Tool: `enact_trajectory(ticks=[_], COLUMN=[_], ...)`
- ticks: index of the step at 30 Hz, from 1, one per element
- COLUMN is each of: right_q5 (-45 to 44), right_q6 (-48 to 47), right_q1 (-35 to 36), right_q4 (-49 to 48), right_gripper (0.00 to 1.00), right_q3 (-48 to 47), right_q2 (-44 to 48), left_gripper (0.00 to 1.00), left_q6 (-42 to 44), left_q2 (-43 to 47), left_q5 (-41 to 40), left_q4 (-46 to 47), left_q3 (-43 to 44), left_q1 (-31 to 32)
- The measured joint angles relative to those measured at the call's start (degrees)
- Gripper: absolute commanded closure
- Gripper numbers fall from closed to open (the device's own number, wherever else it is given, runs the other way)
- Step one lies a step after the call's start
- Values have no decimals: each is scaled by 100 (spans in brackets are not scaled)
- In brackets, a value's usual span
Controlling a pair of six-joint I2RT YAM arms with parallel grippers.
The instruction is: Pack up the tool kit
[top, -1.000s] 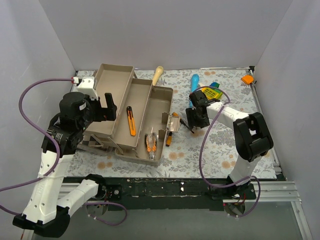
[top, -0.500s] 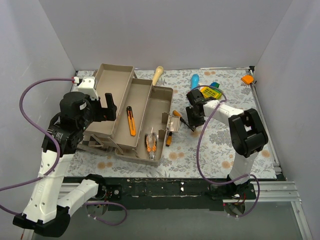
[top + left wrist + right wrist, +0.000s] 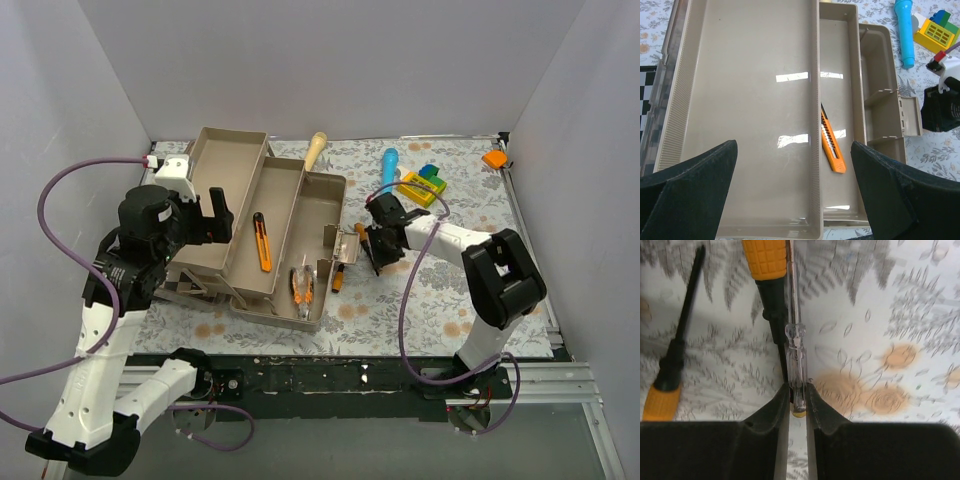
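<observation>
My right gripper (image 3: 798,399) is pinched onto the butt end of the clear-handled screwdriver (image 3: 794,337). The toolbox (image 3: 325,203) stands open at its 9 o'clock. My left gripper (image 3: 792,150) hangs spread wide above the top tray (image 3: 740,100).

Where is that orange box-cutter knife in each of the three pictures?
Top external: orange plastic utility knife lies in the toolbox's middle tan tray, left of centre.
Left wrist: right of centre, in the same tray.
Right wrist: not in it; right gripper pinches a clear-handled screwdriver.
Shared landmark: blue cylindrical tool, top and left-wrist views only.
</observation>
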State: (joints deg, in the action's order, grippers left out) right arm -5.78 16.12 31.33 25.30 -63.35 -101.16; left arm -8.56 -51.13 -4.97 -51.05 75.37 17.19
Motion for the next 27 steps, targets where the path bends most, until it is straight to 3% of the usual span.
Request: enact_trajectory(ticks=[8,13,18,22,27], right_q5=[76,-28,24,188,186], right_q6=[525,782,1158,1633,2068], right_q1=[94,107,393,990,2024], right_q4=[675,1038,1172,796,61], right_gripper=[99,99,99,99,99], right_q3=[872,868,636,269,-529], right_q2=[1451,2889,3768,3864,3064], left_gripper=[2,2,2,2,2], left_q6=[-22,-118,-295,-474,-612], left_q2=[44,83,101,107,138], left_q5=[280,756,1198,1499,1633], left_q4=[7,98,284,457,518], left_q3=[0,0,0,-20,-87], left_q1=[-11,-11,-11,-13,-15])
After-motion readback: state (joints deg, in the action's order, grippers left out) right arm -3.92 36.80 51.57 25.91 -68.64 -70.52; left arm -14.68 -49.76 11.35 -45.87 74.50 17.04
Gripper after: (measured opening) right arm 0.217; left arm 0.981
